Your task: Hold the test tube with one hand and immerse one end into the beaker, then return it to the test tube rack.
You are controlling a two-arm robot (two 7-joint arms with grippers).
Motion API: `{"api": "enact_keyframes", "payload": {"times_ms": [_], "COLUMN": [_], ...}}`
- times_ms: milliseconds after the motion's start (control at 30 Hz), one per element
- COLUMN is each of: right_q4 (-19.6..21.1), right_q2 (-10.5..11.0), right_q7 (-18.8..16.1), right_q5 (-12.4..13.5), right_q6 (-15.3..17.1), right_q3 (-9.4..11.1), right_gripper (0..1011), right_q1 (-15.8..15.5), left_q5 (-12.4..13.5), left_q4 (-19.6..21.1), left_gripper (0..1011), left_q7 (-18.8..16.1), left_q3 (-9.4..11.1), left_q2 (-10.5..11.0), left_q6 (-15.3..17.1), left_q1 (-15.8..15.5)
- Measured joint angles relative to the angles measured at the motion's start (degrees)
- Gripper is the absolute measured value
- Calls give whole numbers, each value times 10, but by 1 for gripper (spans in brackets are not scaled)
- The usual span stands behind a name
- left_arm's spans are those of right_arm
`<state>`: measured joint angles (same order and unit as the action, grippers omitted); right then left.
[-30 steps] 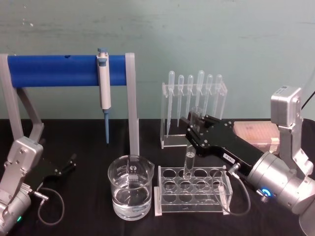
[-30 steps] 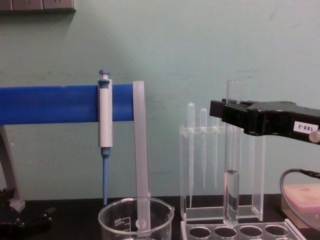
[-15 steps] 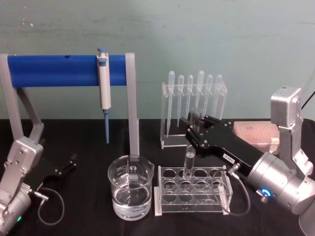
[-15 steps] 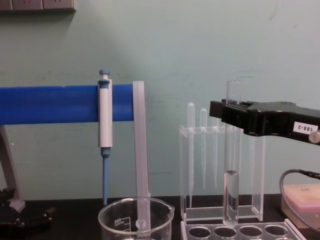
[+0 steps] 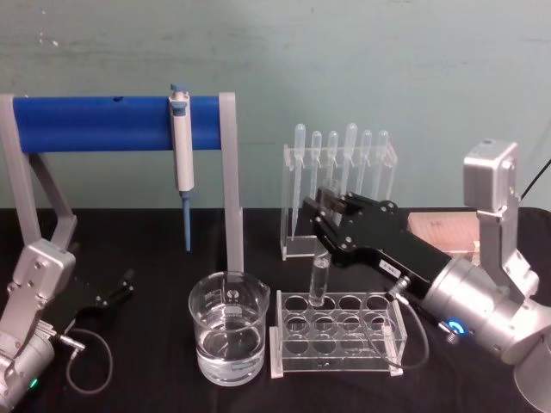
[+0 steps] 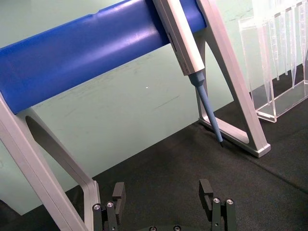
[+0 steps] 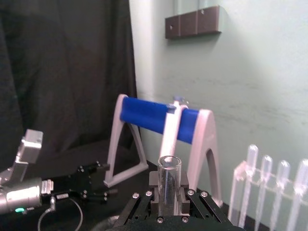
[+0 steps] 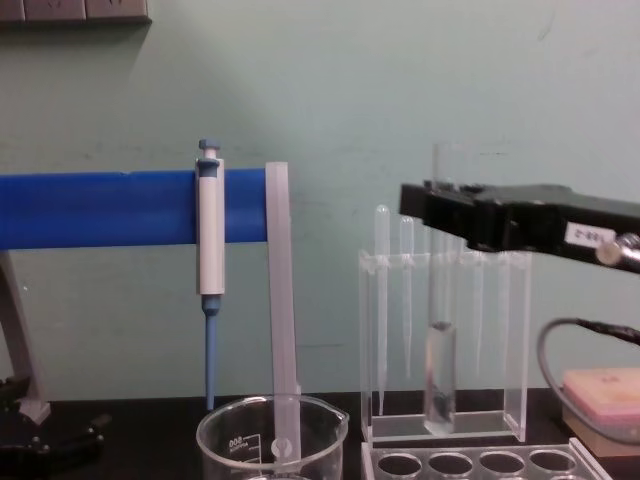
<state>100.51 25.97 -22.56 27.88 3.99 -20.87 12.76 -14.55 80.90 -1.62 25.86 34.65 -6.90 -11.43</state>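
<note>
Right gripper (image 5: 320, 215) is reaching in from the right side of the table, jaws clamped tight on the upper part of the test tube (image 5: 318, 280), just under its open rim. Right wrist view is showing the rim of the tube (image 7: 169, 185) standing up between the black fingers (image 7: 155, 195).

- Tube is hanging upright, round end down, clear liquid sitting in its lower part.
- Chest view: the bottom of the tube (image 8: 440, 370) is hanging just above the top of the test tube rack (image 8: 480, 462), touching no hole. The gripper (image 8: 440, 200) is holding it high, level with the pipette tops.
- Head view: the tube's bottom is lining up over the back row of the rack (image 5: 336, 354), toward its left end.
- Beaker (image 5: 228, 335) is standing just left of the rack, partly filled with clear liquid, apart from the tube.

Left gripper (image 5: 125, 282) is lying low at the left of the table, fingers (image 6: 119, 192) spread apart, gripping nothing, near the blue-barred stand (image 5: 103, 123).

Micropipette (image 5: 181, 151) is hanging from that bar. 6 plastic pipettes (image 5: 340, 159) are standing in a clear holder behind the rack.
</note>
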Motion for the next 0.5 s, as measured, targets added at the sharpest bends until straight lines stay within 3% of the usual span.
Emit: {"api": "enact_keyframes", "payload": {"times_ms": [500], "right_q4": [-10], "right_q2": [-31], "right_q7": [-17], "right_q5": [-14], "right_q6": [11], "right_q3": [-46], "right_gripper": [225], "right_q1": [64], "left_q5": [0], "left_q4": [0], "left_gripper": [1000], "left_q7": [0], "left_q3": [0], "left_q2": [0], "left_q6": [0], "left_q1": [0]}}
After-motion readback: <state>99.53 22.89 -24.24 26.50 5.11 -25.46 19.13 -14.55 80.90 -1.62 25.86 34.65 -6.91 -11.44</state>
